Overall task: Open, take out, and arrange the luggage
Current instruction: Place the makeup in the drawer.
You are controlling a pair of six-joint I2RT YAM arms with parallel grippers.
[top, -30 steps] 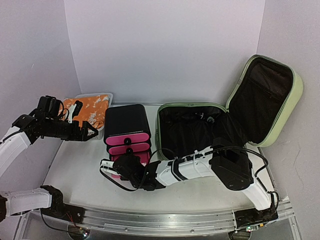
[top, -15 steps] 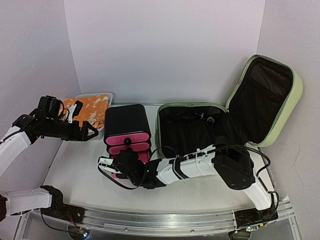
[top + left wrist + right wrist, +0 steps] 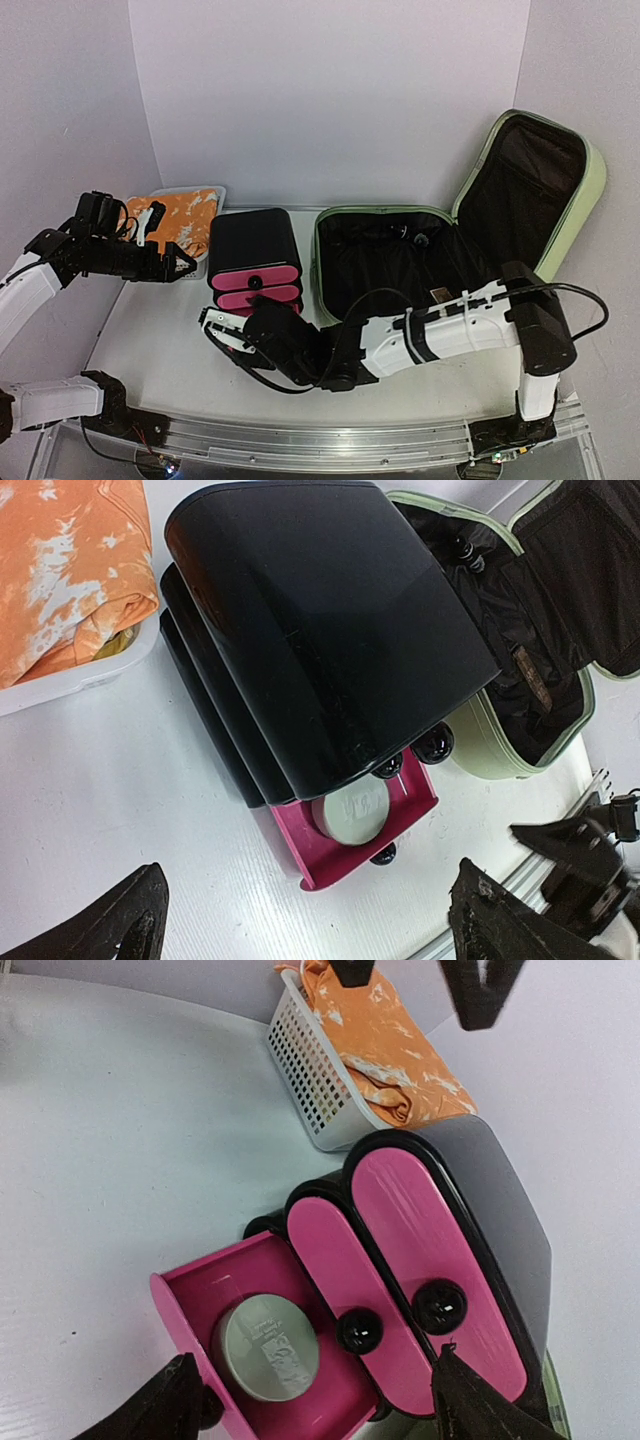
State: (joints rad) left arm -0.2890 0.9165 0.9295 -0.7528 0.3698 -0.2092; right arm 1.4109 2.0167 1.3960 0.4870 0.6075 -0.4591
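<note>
On a white table (image 3: 150, 340) between white walls, the light-green luggage (image 3: 592, 185) lies open at rear right, the right gripper (image 3: 222, 328) stretched low, fingers spread empty around the pulled-out pink drawer (image 3: 215, 1265), and the left gripper (image 3: 185, 265) raised, splayed empty.

Smooth hard-shell luggage (image 3: 588, 195), cloth lining (image 3: 520, 190)

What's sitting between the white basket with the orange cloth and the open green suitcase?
A black plastic drawer box with pink fronts, clearest in the right wrist view.
</note>
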